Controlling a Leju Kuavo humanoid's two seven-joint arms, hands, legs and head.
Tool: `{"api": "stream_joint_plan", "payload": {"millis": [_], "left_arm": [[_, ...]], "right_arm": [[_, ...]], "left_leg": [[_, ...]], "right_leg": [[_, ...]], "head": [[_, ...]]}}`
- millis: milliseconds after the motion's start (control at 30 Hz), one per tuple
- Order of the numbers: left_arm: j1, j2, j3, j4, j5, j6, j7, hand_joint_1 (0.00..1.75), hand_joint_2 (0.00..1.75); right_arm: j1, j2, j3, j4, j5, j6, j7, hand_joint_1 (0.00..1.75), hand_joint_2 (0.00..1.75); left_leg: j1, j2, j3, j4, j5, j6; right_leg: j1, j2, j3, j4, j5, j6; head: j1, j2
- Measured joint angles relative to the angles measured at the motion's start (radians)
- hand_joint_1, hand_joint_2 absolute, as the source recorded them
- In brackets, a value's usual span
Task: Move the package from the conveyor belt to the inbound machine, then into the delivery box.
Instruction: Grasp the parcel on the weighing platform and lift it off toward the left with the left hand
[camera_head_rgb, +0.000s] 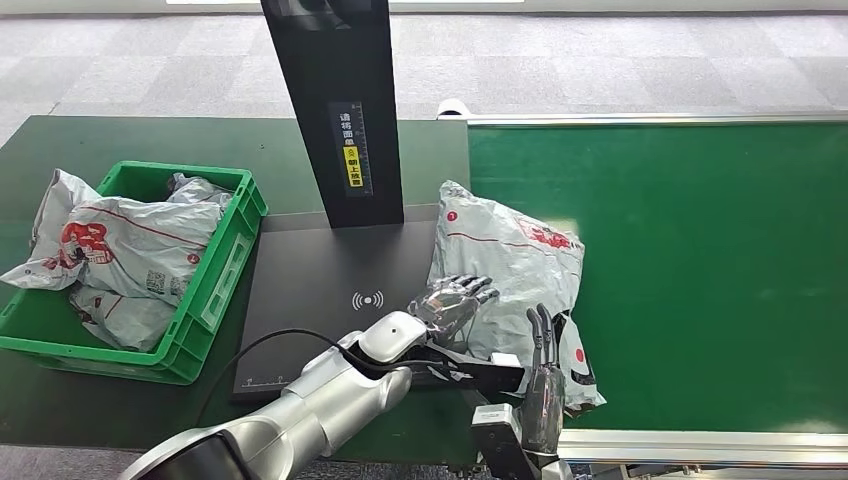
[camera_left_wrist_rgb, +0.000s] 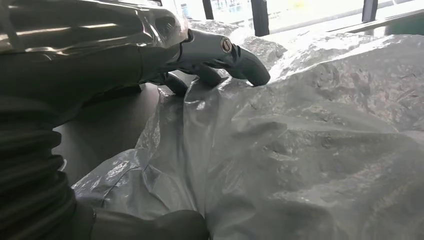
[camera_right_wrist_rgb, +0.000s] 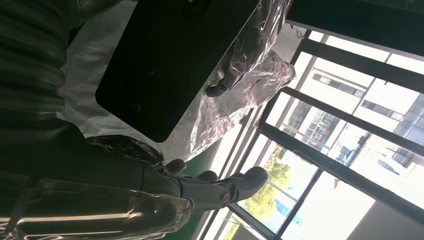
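Note:
A grey plastic package (camera_head_rgb: 510, 255) with red print lies across the seam between the black inbound machine plate (camera_head_rgb: 310, 290) and the green conveyor belt (camera_head_rgb: 700, 260). My left hand (camera_head_rgb: 452, 300) rests on its near left edge with fingers spread. In the left wrist view these fingers (camera_left_wrist_rgb: 235, 55) touch the crinkled package (camera_left_wrist_rgb: 310, 150). My right hand (camera_head_rgb: 543, 380) stands at the package's near right corner, fingers stretched away from me. In the right wrist view this hand (camera_right_wrist_rgb: 210, 187) holds nothing, with the package (camera_right_wrist_rgb: 225, 110) beyond it.
The machine's black pillar (camera_head_rgb: 340, 110) rises behind the plate. A green crate (camera_head_rgb: 215, 290) at the left holds several grey packages, one hanging over its far left rim. The belt's metal edge (camera_head_rgb: 700, 440) runs along the near side.

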Motion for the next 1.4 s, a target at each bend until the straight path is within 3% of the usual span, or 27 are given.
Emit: {"api": "stream_joint_plan", "payload": {"millis": [67,133,167,267,300,333,700,1033,1133,1200,1300,1400], "left_arm": [[0.000,0.000,0.002,0.000,0.001,-0.013,-0.007,0.19,1.75],[-0.001,-0.001,0.003,0.001,0.001,-0.026,-0.012,0.16,1.75],[-0.001,-0.001,0.004,0.001,-0.002,-0.031,-0.013,0.41,1.75],[0.000,-0.001,0.004,0.002,-0.012,-0.040,-0.011,1.55,1.75],[0.002,-0.001,0.004,0.002,-0.015,-0.042,-0.010,1.71,1.75],[0.004,-0.001,0.004,0.002,-0.017,-0.041,-0.008,1.75,1.75],[0.035,0.004,0.025,0.002,0.030,0.146,0.050,1.75,1.75],[0.047,0.040,0.150,0.006,0.117,0.312,0.099,1.75,1.75],[0.044,0.052,0.229,-0.002,0.221,0.412,0.063,1.75,1.75],[0.034,0.067,0.311,-0.037,0.342,0.491,-0.017,1.75,1.75],[0.007,0.106,0.461,-0.164,0.513,0.554,-0.128,1.75,1.75],[-0.008,0.153,0.580,-0.336,0.582,0.561,-0.153,1.75,1.75]], "right_arm": [[0.001,0.000,0.000,0.000,0.000,0.000,0.000,0.00,1.75],[0.003,0.001,0.000,0.000,-0.001,0.000,-0.001,0.00,1.75],[0.004,0.001,0.000,0.000,-0.001,0.000,-0.001,0.00,1.75],[0.008,0.003,0.000,0.001,0.000,0.000,-0.001,0.00,1.75],[0.010,0.003,0.000,0.002,0.000,0.000,-0.001,0.00,1.75],[0.011,0.003,0.000,0.002,0.000,0.000,-0.001,0.00,1.75],[-0.001,0.003,-0.001,0.007,-0.018,0.000,-0.001,0.00,1.75],[-0.029,0.016,0.001,-0.005,-0.026,0.000,-0.016,0.00,1.75],[-0.029,0.018,0.000,-0.009,-0.023,0.000,-0.017,0.00,1.75],[-0.025,0.019,-0.002,-0.016,-0.022,0.000,-0.017,0.00,1.75],[-0.007,0.021,-0.013,-0.032,-0.018,0.000,-0.018,0.00,1.75],[0.024,0.029,-0.038,-0.051,-0.003,0.000,-0.018,0.00,1.75]], "left_leg": [[0.000,0.000,0.000,0.000,0.000,0.000],[0.000,0.000,0.000,0.000,0.000,0.000],[0.000,0.000,0.000,0.000,0.000,0.000],[0.000,0.000,0.000,0.000,0.000,0.000],[0.000,0.000,0.000,0.000,0.000,0.000],[0.000,0.000,0.000,0.000,0.000,0.000],[0.000,0.000,0.001,0.000,0.000,0.000],[0.000,0.003,0.003,0.000,0.000,0.000],[0.000,0.005,0.004,0.000,0.000,0.000],[0.000,0.005,0.004,0.000,0.001,-0.001],[0.001,0.005,0.004,0.000,0.001,-0.001],[0.001,0.006,0.004,0.000,0.001,-0.001]], "right_leg": [[0.000,0.000,0.000,0.000,0.000,0.000],[0.000,0.000,0.000,0.000,0.000,0.000],[0.000,0.000,0.000,0.000,0.000,0.000],[0.000,0.000,0.001,0.000,0.000,0.000],[0.000,0.000,0.001,0.000,0.000,0.000],[0.000,0.000,0.001,0.000,0.000,0.000],[0.000,-0.001,0.001,0.000,0.000,0.000],[0.000,0.002,0.001,0.000,0.000,0.000],[0.000,0.004,0.000,0.000,0.001,-0.001],[0.000,0.004,0.000,0.000,0.001,-0.001],[0.001,0.005,-0.001,0.001,0.001,-0.002],[0.001,0.005,-0.001,0.001,0.001,-0.002]], "head": [[0.000,0.000],[0.000,0.000],[0.000,0.000],[0.000,0.000],[0.000,0.000],[0.000,0.000],[0.000,0.000],[0.000,0.000],[0.000,0.000],[0.000,0.000],[0.000,0.000],[0.000,0.000]]}}
